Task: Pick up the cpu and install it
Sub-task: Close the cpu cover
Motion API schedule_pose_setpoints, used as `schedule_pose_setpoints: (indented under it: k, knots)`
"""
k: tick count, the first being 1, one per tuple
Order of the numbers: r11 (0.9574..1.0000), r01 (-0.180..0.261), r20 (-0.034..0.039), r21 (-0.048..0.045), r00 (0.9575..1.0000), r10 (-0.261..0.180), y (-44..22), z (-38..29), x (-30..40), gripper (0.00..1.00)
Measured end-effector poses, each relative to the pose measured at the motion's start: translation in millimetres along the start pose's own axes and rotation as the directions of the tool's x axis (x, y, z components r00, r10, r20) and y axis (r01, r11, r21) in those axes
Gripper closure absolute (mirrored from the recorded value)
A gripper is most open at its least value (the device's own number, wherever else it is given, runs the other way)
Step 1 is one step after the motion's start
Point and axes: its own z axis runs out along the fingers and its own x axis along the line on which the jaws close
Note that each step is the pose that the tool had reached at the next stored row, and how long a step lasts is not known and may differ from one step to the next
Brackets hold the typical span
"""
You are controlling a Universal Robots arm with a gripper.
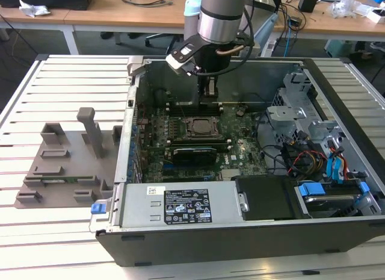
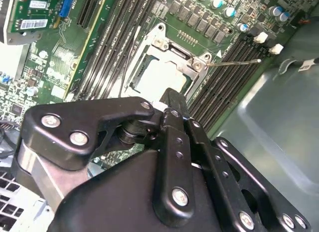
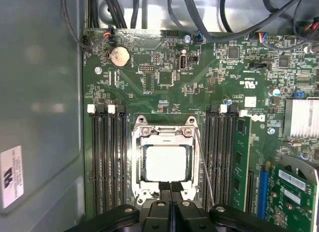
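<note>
Here, in the exterior view, the gripper (image 1: 207,98) hangs above the socket frame (image 1: 187,126) inside an open computer case (image 1: 240,244) on a slatted white table (image 1: 60,69). In the second wrist view its jaws are pressed together, empty, just beside the cpu (image 2: 159,80). In the first wrist view the cpu lies seated in that frame on the green motherboard (image 3: 149,82), seemingly already installed.

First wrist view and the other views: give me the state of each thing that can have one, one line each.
cpu: seated in the socket, silvery top up.
socket frame: lying flat around the cpu.
socket lever: standing away from the frame, apparently unlatched.
gripper: shut, holding nothing, tips at the frame's edge.
computer case: open, its inside exposed.
</note>
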Motion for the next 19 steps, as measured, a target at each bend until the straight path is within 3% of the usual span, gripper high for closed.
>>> schedule_pose_setpoints:
  k: [10, 19]
  knots:
    - [1.0, 0.0, 0.0001, 0.0, 1.0, 0.0, -2.0, -27.9, -1.2, 0.89]
    - [1.0, 0.0, 0.0, 0.0, 1.0, 0.0, -2.1, -29.6, -1.3, 0.89]
